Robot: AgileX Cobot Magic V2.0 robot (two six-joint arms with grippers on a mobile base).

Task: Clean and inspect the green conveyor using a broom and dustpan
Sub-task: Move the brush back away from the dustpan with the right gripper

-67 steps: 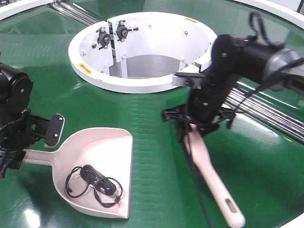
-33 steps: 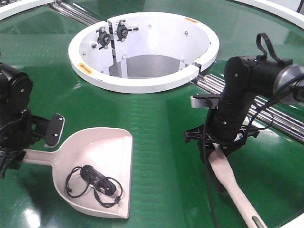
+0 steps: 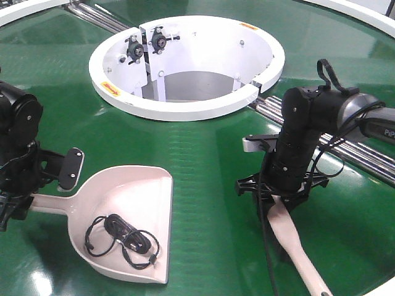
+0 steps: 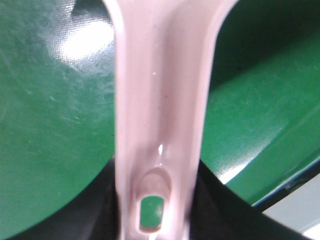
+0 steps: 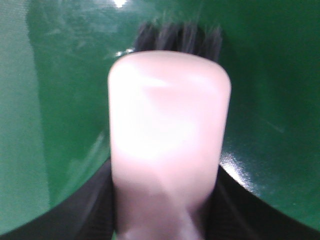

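The pale pink dustpan (image 3: 139,197) lies on the green conveyor (image 3: 210,154) at the front left, with a coiled black cable (image 3: 123,239) inside it. My left gripper (image 3: 21,206) is shut on its thin handle (image 4: 160,100), and the hang-hole (image 4: 151,212) shows between the dark jaws. My left gripper (image 4: 155,215) sits low over the belt. At the right, my right gripper (image 3: 281,198) is shut on the cream broom (image 3: 295,243), whose handle runs off the bottom edge. In the right wrist view the broom back (image 5: 167,125) fills the middle, dark bristles (image 5: 177,37) beyond it, my right gripper (image 5: 165,212) clamped round it.
The white ring-shaped opening (image 3: 185,106) stands at the back centre with black fittings on its inner wall. Silver rollers (image 3: 349,148) run behind the right arm, and more (image 3: 102,17) lie at the top left. A white outer rim (image 3: 364,11) crosses the top right corner.
My right arm has carried the broom to the right and nearer the front edge, so the handle's end has left the frame. The left arm, dustpan and cable have not moved.
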